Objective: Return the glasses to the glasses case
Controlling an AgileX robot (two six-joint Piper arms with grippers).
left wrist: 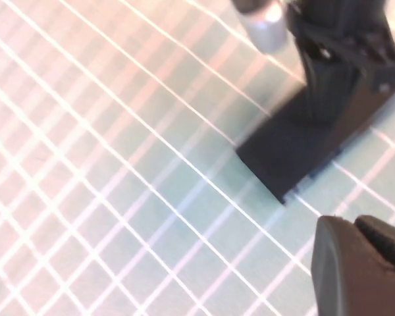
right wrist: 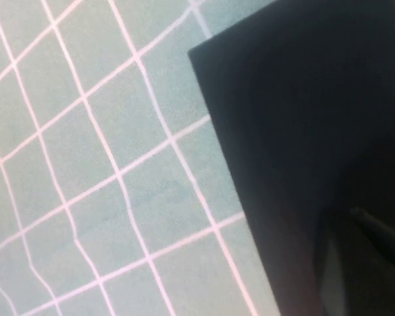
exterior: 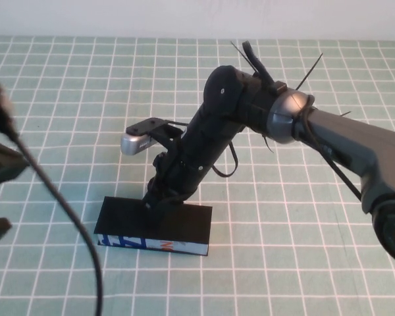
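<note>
Glasses case (exterior: pixel 155 227) is lying shut near the table's (exterior: pixel 303 263) middle, lid up. Right gripper (exterior: pixel 159 201) is pressing down on its far edge, jaw state unclear. Left gripper (left wrist: pixel 362 270) is moving at far left, jaws unclear.

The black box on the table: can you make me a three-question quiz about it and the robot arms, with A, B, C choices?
1. Where is the right gripper?
A. down at the glasses case lid
B. high above the table
C. at the table's far edge

2. What colour is the case's front side?
A. red
B. light blue
C. yellow

3. Is the case lid open or shut?
A. open
B. off
C. shut

Answers: 1 A, the right arm reaches down onto the lid. 2 B, blue shows on the near side. 3 C, the lid lies flat. The left gripper moves at the left, apart from the case.
</note>
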